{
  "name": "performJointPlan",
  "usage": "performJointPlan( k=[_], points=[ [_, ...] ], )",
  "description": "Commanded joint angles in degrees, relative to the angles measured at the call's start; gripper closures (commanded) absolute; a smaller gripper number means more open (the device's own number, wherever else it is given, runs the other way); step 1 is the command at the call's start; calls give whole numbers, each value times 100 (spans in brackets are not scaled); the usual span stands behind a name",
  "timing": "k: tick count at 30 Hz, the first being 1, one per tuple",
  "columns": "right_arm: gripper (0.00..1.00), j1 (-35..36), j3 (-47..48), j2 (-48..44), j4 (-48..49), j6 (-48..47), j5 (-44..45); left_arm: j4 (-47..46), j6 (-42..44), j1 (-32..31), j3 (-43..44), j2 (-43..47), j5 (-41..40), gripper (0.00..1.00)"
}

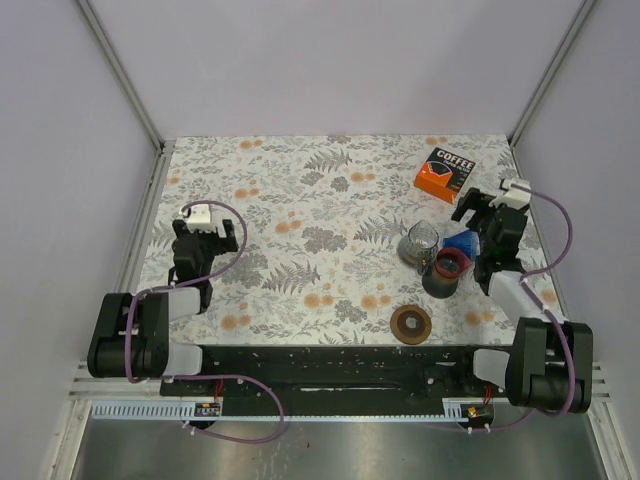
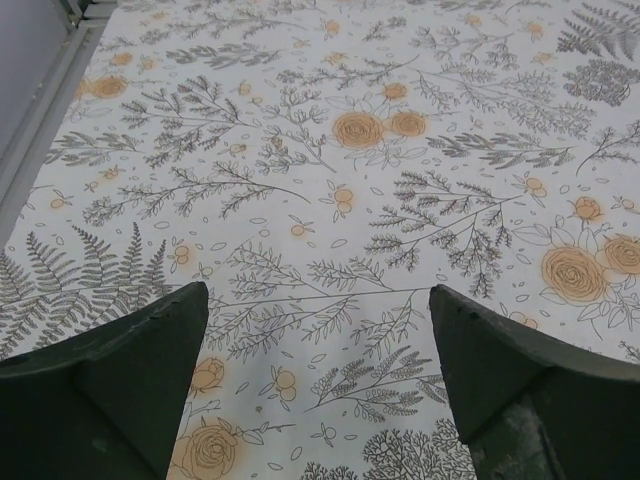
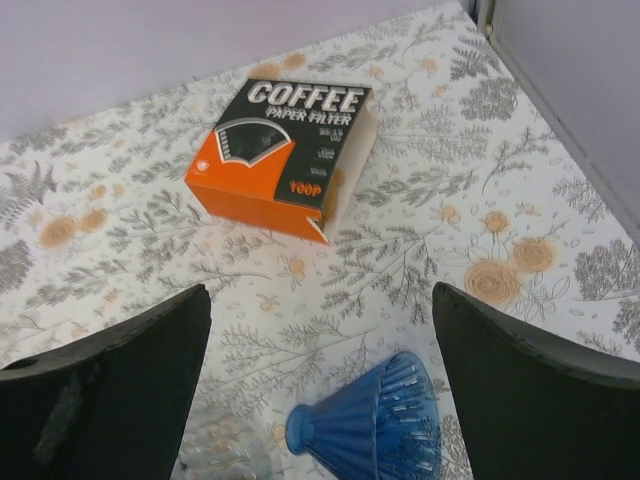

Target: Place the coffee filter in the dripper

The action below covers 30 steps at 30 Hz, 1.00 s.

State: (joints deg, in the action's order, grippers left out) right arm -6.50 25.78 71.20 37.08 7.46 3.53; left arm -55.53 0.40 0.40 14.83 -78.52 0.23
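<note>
Orange-and-black filter box, ribbed blue dripper — tablecloth white, printed with grey ferns and orange blooms.

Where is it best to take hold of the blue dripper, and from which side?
The blue dripper lies on its side, with its neck toward the left of the right wrist view. So probably grip that narrow neck, coming down from above. The flaring ribbed cone would likely slip between the fingers.

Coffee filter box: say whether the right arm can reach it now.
Probably yes. The right gripper is open, the coffee filter box lies ahead of it, and the blue dripper sits nearer, not between them.
</note>
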Motion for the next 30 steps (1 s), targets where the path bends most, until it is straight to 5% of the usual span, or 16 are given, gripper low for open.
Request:
performJointPlan(
  k=[1, 12, 21, 30],
  points=[
    [1, 17, 1287, -536, -2552, 378, -72, 1548, 3, 12, 975, 539, -50, 4],
    [26, 377, 4030, 788, -7070, 599, -564, 5725, 487, -5, 3376, 821, 987, 10],
    [36, 1107, 4523, 1712, -7575, 352, -388, 6765, 513, 3, 3834, 1049, 1032, 12],
    [57, 1248, 5024, 2635, -7926, 89, -37, 6994, 557, -5, 3957, 1058, 786, 12]
  ],
)
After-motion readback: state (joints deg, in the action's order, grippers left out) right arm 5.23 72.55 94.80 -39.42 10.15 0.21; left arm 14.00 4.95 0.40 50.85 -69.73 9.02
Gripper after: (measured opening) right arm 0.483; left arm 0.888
